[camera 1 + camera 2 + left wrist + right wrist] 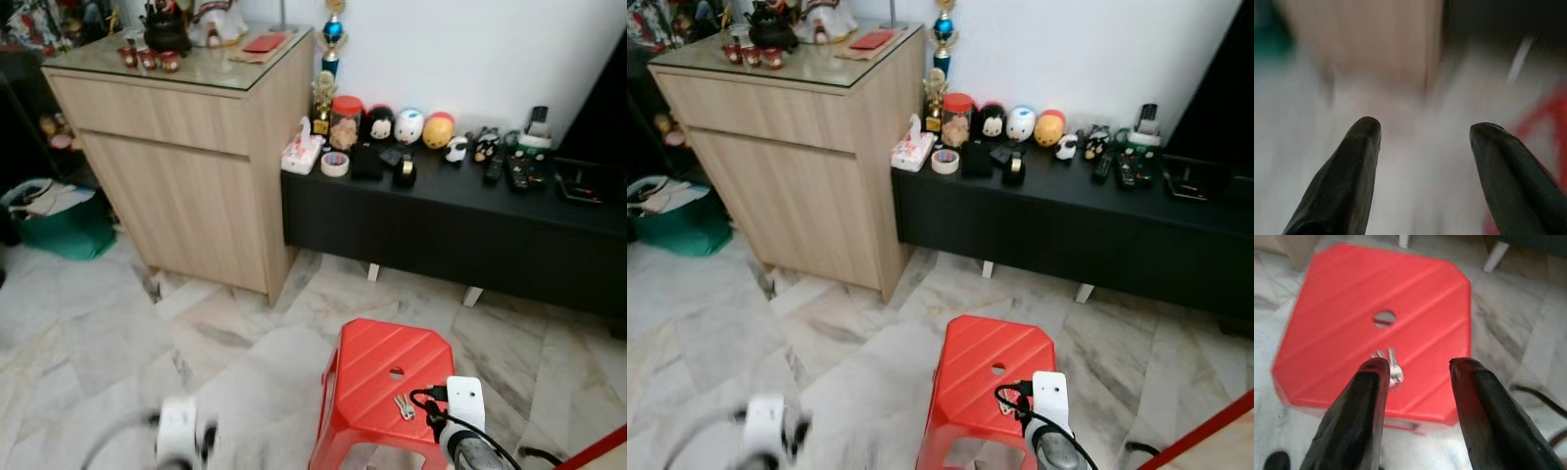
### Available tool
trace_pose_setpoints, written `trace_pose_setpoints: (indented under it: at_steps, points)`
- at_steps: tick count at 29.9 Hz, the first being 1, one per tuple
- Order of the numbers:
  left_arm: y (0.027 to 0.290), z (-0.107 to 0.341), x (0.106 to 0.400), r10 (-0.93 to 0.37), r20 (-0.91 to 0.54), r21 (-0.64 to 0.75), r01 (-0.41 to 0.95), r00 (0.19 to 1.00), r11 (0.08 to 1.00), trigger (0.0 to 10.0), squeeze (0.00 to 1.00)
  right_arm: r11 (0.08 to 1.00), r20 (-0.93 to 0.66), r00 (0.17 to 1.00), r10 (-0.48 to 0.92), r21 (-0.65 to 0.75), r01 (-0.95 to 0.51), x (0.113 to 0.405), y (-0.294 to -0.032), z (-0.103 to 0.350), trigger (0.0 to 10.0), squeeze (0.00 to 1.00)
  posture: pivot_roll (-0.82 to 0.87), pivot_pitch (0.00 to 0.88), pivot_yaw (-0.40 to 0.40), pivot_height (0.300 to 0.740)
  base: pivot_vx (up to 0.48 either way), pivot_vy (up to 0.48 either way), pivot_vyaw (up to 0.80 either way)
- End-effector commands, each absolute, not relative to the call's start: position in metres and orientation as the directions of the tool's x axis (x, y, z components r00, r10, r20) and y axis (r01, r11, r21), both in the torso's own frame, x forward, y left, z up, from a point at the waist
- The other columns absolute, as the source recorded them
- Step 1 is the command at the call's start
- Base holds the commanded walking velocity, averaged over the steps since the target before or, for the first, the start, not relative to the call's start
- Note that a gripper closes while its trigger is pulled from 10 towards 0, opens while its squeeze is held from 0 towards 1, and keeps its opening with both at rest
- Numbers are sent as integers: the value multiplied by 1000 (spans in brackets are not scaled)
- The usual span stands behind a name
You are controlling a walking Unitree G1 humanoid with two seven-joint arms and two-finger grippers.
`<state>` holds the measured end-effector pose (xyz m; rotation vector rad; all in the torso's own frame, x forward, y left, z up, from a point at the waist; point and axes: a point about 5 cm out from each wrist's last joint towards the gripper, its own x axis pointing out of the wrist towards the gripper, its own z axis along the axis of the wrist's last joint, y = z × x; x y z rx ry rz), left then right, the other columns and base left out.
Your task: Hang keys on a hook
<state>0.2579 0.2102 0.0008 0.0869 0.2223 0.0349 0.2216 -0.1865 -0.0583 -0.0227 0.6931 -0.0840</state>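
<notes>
A small bunch of silver metal keys is seen lying flat on the top of a red plastic stool, between its round centre hole and the edge nearest the robot. The right end effector is held just above the stool with its two black fingers spread wide, one finger tip partly covering the keys in the right wrist view. The keys are judged to be light, rigid and hard, thin against the ribbed plastic and likely to slide or fan apart; they would best be pinched across the cluster where the blades meet, or at a ring if one is there, which cannot be made out. The left end effector is likewise spread, empty, high over the marble floor. A clear jar with a red lid is seen on the black low bench; its contents cannot be identified. A green bag with pale things inside is seen beside the wooden cabinet. No hook can be made out.
</notes>
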Motion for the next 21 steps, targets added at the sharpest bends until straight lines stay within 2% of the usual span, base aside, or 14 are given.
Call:
trace_pose_setpoints:
  at_steps: [1, 2, 3, 8, 14, 21]
  points:
    - [205, 10, 260, 21, -138, 69, -11, 990, 998, 10000, 0, 996, -618, 781, -84, -41, 74, 221, -189, -57, 10000, 0, 61, 0, -63, 740, 0, 0, 0]
    - [203, 15, 262, 19, -105, 67, -12, 994, 998, 10000, 0, 997, -613, 786, -80, -34, 75, 222, -189, -57, 10000, 0, 61, 0, -63, 740, 0, 0, 0]
    - [200, 21, 264, 16, -64, 69, -12, 998, 998, 10000, 0, 998, -461, 885, -67, -14, 68, 250, -192, -31, 10000, 0, 61, 0, -66, 740, 0, 0, 0]
    - [189, 27, 257, -16, -20, 69, 17, 1000, 997, 10000, 0, 998, -243, 968, -58, -18, 55, 276, -188, 2, 10000, 0, 64, 0, -70, 740, 0, 0, 0]
    - [185, 31, 247, -7, 16, 47, 6, 1000, 999, 10000, 0, 999, -188, 982, -32, -32, 26, 275, -180, 7, 10000, 0, 74, 0, -82, 740, 0, 0, 0]
    - [179, 35, 251, -14, 15, 35, 13, 1000, 999, 10000, 0, 998, -180, 982, -61, -21, 58, 276, -179, 8, 10000, 0, 63, 0, -74, 740, 0, 0, 0]
